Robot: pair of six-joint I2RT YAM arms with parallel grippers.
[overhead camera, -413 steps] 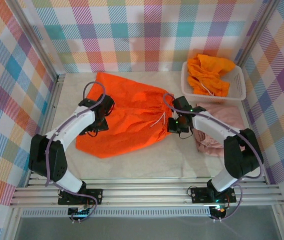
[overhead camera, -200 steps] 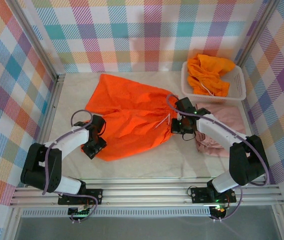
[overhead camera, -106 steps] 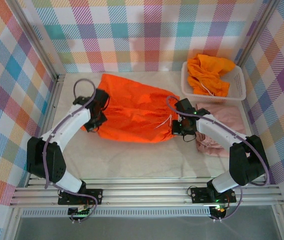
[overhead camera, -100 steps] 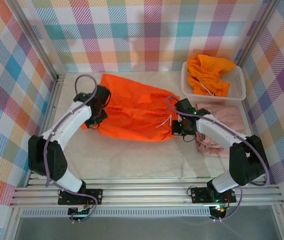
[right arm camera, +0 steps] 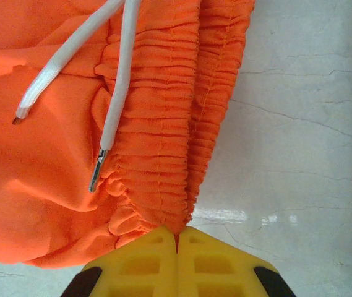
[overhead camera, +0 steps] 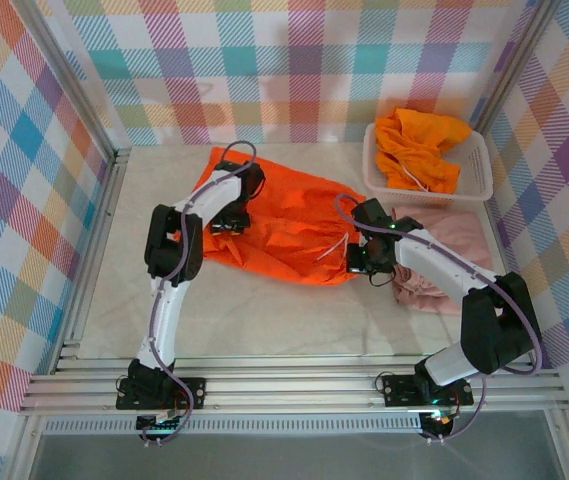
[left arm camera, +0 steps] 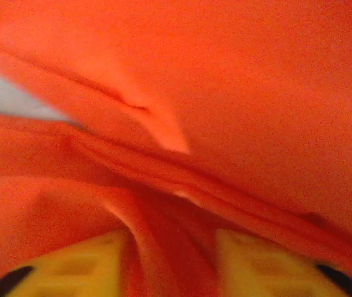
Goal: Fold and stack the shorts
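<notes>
The right jaws are pressed fully together on the gathered waistband of the spread orange shorts (right arm camera: 52, 185). In the right wrist view the yellow fingers (right arm camera: 157, 253) meet in one seam and the band's corner runs into it. The same view shows the white drawstring (right arm camera: 123, 74), with two loose ends lying on the cloth and one tipped in metal. From above, the string is only a thin pale line.

The left jaws stand partly apart. In the left wrist view the two yellow fingers (left arm camera: 89, 266) are cut off by the lower edge, and a ridge of orange cloth (left arm camera: 225, 74) rises in the gap between them. That picture is blurred, so the folds are hard to read. A pale sliver of desk (left arm camera: 15, 105) shows at its left.

From above, the left arm's fingertips just show over the near left part of the spread orange shorts (overhead camera: 284, 235). These lie mid-desk, nearer the far edge. The right arm (overhead camera: 434, 265) crosses the pink shorts (overhead camera: 459, 232), which lie by the right edge and are partly covered. Just behind them, in the far right corner, the white lattice basket (overhead camera: 474, 165) holds a crumpled orange heap (overhead camera: 419, 145). I cannot tell how many pairs are in it.
</notes>
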